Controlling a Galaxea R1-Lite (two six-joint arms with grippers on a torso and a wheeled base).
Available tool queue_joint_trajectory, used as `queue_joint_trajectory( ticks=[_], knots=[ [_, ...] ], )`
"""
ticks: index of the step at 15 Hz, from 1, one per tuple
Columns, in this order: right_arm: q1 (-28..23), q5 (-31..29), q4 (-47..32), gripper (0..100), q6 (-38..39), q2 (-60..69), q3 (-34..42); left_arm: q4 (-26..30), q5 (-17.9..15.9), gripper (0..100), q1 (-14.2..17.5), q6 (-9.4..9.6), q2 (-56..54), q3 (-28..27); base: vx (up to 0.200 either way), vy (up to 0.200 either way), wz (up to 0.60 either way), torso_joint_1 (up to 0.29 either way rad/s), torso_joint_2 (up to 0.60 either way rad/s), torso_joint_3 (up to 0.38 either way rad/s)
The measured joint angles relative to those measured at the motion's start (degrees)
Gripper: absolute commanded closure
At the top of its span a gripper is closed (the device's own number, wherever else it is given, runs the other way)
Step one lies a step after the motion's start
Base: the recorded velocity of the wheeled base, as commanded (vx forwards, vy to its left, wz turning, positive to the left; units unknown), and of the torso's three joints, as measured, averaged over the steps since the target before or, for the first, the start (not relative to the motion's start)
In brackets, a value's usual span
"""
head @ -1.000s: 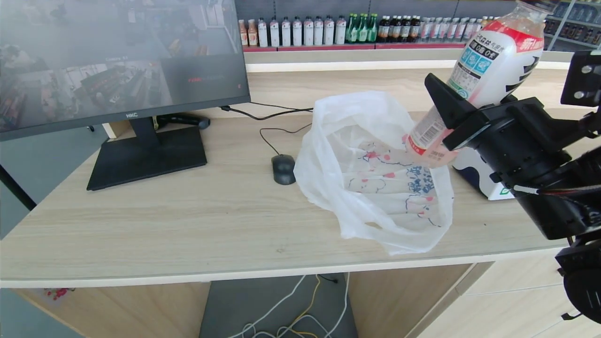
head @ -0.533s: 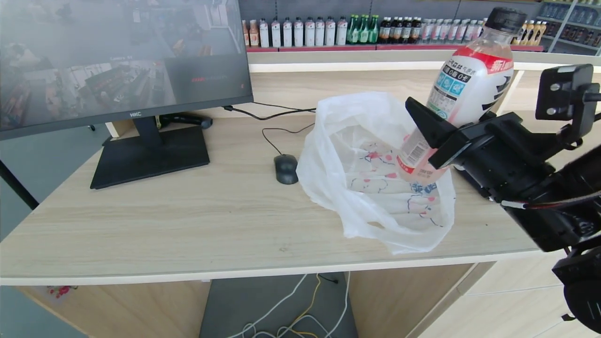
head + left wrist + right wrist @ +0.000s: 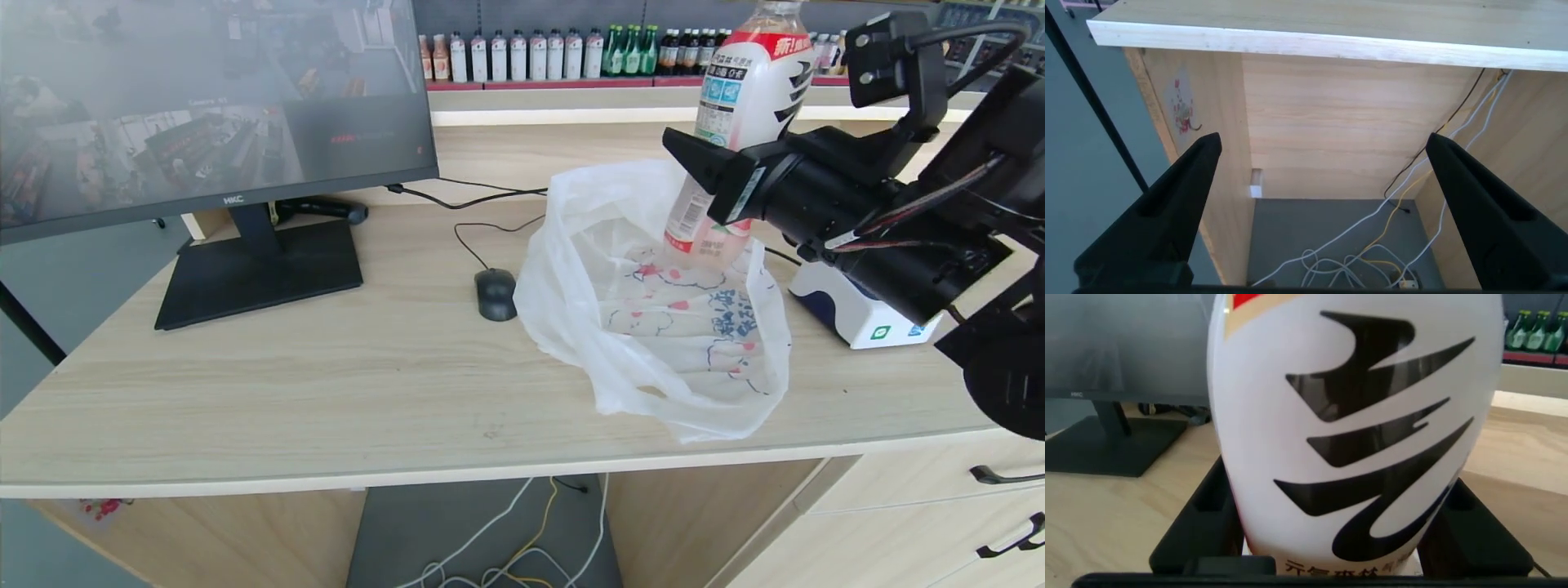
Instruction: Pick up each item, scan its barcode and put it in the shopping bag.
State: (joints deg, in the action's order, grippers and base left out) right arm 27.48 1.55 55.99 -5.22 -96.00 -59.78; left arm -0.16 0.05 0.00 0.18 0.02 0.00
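right gripper is clamped round the bottle, keeping it upright with its base at the mouth of the shopping bag, looks lined up for dropping in; left gripper hangs spread open below the counter, out of the way

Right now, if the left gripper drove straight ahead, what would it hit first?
Probably the wooden back panel under the countertop; the left gripper points into that recess, though depth is unclear.
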Motion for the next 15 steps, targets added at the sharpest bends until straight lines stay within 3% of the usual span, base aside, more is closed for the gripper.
queue_joint_trajectory(
  ticks=[6,15],
  knots=[
    [-1.9,0.9,-2.3,100,0.2,-8.3,-12.3,0.0,0.0,0,0.0,-0.02,0.0,0.0,0.0,0.0,0.0,0.0,0.0,0.0],
    [-1.9,1.0,-2.9,100,0.2,-17.4,-19.7,0.0,0.0,0,0.0,0.0,0.0,0.0,0.0,0.0,0.0,0.0,0.0,0.0]
  ],
)
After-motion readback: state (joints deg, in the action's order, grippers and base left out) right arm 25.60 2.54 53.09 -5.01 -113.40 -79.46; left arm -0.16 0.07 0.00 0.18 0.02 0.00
